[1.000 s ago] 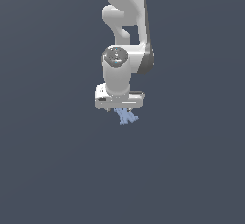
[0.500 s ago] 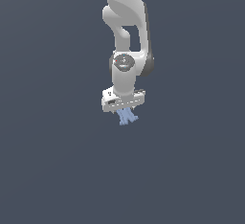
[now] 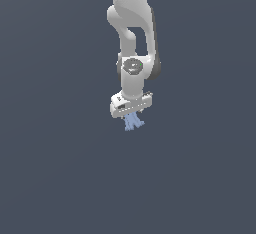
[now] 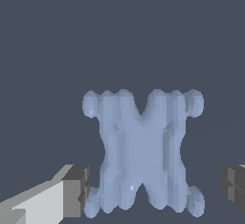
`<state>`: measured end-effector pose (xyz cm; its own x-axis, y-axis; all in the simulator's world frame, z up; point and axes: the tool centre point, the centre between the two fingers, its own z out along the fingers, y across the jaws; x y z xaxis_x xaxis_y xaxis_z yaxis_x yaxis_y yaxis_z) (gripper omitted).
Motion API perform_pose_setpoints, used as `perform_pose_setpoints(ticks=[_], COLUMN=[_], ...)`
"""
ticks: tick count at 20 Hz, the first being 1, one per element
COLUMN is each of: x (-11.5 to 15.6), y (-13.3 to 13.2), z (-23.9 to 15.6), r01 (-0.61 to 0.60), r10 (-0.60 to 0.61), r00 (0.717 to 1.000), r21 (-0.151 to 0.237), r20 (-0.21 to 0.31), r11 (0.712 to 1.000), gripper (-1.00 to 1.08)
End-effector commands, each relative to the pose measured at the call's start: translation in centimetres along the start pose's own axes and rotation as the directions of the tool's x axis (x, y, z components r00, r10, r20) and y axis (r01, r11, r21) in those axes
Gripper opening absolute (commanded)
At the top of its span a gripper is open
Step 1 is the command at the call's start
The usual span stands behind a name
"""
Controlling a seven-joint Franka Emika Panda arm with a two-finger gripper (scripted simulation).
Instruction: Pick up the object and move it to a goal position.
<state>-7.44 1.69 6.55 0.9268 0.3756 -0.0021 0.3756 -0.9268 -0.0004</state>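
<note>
The gripper (image 3: 132, 117) points downward beneath the white arm (image 3: 134, 38). In the wrist view its fingers (image 4: 76, 192) stand wide apart, one just beside the pale-blue object (image 4: 142, 151) and the other clear of it. The object (image 3: 133, 122) sits directly under the gripper, between the fingers, its short prongs spreading at each corner against the plain dark surface (image 3: 60, 168).

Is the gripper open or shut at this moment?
Open. In the wrist view the fingertips stand apart from the pale-blue object, with a clear gap on one side.
</note>
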Motion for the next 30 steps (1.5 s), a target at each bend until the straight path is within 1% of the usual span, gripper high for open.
perform_pose_setpoints(ticks=[1,6,15,21,22,30], x=[-0.1,-0.1,-0.2,-0.1,-0.1,-0.1], y=[-0.1,-0.1,-0.1,-0.1,-0.1,-0.1], z=[0.1,0.5,4.2,5.1,5.1,5.1], r01=[0.009,0.004,0.008,0.009,0.009,0.009], r10=[-0.009,-0.004,-0.008,-0.009,-0.009,-0.009], r00=[1.0,1.0,1.0,1.0,1.0,1.0], r21=[0.0,0.0,0.0,-0.001,-0.001,-0.001], r20=[-0.002,-0.001,-0.002,-0.002,-0.002,-0.002], r11=[1.0,1.0,1.0,1.0,1.0,1.0], gripper=[1.0,1.0,1.0,1.0,-1.0,-1.0])
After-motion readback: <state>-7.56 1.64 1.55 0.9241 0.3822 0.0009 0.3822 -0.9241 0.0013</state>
